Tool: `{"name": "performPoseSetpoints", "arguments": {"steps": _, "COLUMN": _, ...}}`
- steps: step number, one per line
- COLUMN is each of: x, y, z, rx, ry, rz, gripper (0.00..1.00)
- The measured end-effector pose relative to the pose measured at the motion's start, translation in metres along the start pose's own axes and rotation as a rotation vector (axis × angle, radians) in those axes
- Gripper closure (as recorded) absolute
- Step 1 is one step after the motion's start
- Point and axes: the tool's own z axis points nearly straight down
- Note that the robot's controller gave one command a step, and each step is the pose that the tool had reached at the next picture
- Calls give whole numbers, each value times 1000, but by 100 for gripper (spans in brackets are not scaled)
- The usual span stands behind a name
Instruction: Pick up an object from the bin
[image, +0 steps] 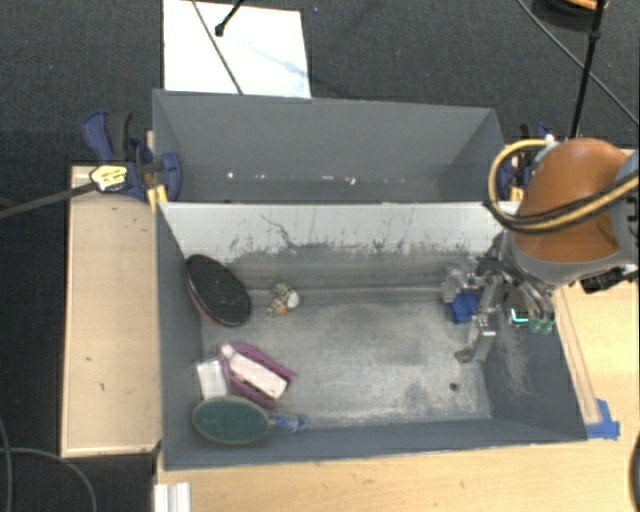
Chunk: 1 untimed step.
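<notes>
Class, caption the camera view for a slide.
Gripper beside a small blue object at the grey bin's right side.

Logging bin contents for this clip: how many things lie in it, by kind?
Brushes: 2, black brush, green brush
Pink pack: 1
White block: 1
Small yellowish toy: 1
Blue piece: 1
Total: 6

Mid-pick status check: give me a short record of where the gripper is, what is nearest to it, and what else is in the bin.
gripper: low at the right side of the bin
nearest thing: small blue thing just left of it; contact unclear
held: cannot tell
left wall: black oval brush, leaning
beside brush: small yellowish bit
front left heap: pink and white pack, white piece, green round brush
</notes>
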Motion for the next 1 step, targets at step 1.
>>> {"name": "performPoseSetpoints", "arguments": {"steps": 1, "x": -40, "y": -48, "z": 13, "rx": 3, "ry": -11, "rz": 33, "gripper": 0}}
